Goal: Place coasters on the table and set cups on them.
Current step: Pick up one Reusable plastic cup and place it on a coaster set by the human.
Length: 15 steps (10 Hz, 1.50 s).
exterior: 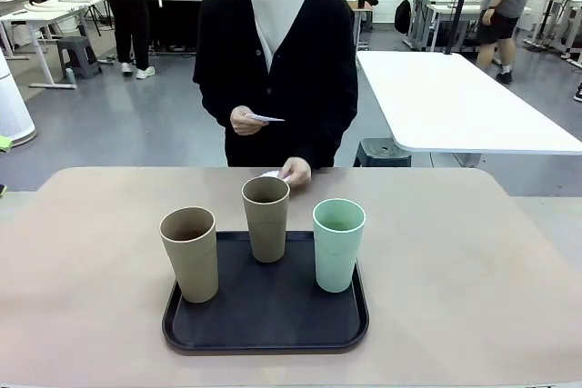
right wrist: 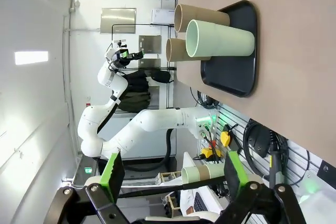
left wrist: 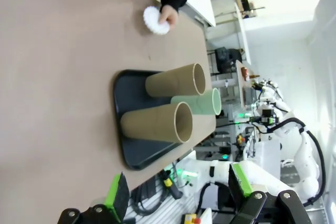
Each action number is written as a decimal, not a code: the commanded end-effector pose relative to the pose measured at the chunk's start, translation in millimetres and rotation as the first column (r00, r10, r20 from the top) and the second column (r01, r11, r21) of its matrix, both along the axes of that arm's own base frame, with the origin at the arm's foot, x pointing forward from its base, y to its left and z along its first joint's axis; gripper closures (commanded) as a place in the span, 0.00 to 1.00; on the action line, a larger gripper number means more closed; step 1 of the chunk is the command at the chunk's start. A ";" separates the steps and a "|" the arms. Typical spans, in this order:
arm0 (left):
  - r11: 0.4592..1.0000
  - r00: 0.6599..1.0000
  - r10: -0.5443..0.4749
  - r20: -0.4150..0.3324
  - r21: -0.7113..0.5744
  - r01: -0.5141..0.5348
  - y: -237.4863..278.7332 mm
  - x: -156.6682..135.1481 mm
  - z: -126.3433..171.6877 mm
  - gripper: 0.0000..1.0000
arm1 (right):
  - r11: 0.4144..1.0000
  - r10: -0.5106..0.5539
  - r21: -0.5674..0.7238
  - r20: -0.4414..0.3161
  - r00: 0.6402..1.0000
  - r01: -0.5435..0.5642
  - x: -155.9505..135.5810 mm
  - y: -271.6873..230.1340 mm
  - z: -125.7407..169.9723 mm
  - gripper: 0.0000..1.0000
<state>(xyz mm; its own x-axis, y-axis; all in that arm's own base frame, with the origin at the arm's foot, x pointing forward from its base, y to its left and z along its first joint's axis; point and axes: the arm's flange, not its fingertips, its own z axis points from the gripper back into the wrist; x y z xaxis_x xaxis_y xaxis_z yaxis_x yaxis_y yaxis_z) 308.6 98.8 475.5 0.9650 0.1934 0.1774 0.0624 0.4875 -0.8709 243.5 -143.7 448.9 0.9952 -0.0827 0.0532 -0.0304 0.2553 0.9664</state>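
Three cups stand upright on a black tray (exterior: 264,326): a tan cup (exterior: 191,253) at left, a tan cup (exterior: 265,218) at the back middle, and a mint green cup (exterior: 338,244) at right. At the table's (exterior: 473,261) far edge the person's hand (exterior: 295,171) presses a white scalloped coaster (left wrist: 153,19) onto the tabletop. Their other hand holds more coasters (exterior: 265,118) at waist height. My left gripper (left wrist: 178,190) is open, well back from the tan cups (left wrist: 157,123). My right gripper (right wrist: 173,170) is open too, off the table's edge, far from the green cup (right wrist: 220,39).
A white table (exterior: 455,102) stands behind at right, with a dark stool (exterior: 380,152) beside the person. Bare tabletop lies on both sides of the tray. In the right wrist view the left arm (right wrist: 157,121) shows beyond the table edge, with cables (right wrist: 257,140) below it.
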 end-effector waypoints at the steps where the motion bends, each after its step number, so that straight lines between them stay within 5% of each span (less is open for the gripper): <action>1: 1.000 1.000 0.005 0.002 -0.008 -0.005 2.6 -0.9 -0.6 0.00 | 1.000 -0.001 0.006 -0.001 1.000 0.001 0.8 0.1 -0.6 0.00; 15: 1.000 1.000 0.005 0.002 -0.008 -0.005 2.6 -0.9 -0.6 0.00 | 1.000 -0.001 0.006 -0.001 1.000 0.001 0.8 0.1 -0.6 0.00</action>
